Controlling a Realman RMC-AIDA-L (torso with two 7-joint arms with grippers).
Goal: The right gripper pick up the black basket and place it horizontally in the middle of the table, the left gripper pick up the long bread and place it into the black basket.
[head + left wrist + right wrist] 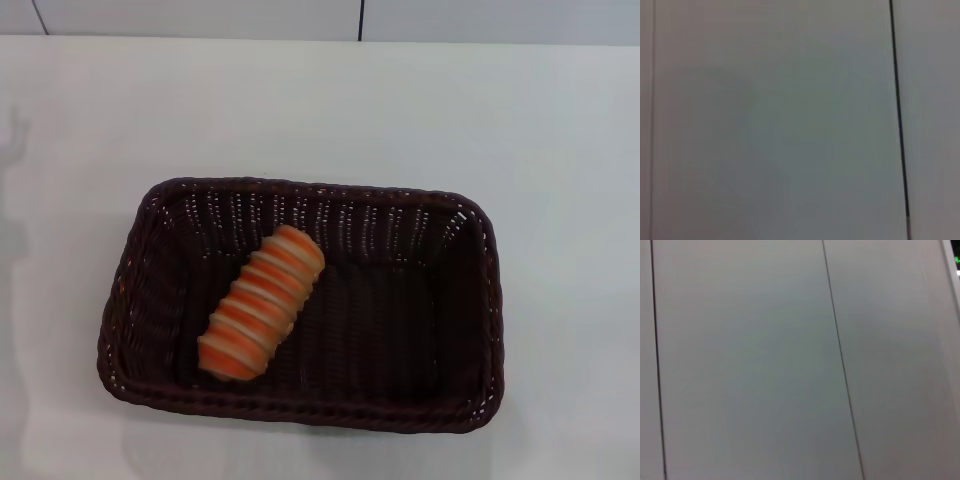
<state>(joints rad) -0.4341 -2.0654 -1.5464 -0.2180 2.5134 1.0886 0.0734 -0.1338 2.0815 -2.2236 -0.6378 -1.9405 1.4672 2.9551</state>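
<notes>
The black basket (470,300) lies with its long side across the white table (300,110), near the middle and towards the front. The long bread (262,302), orange with cream stripes, lies slantwise on the basket's floor in its left half. Neither gripper shows in the head view. The left wrist view and the right wrist view hold only pale panels with thin dark seams, with no fingers and no task objects in them.
A pale wall with dark vertical seams (360,20) runs behind the table's far edge. A faint shadow (15,180) falls on the table's left side.
</notes>
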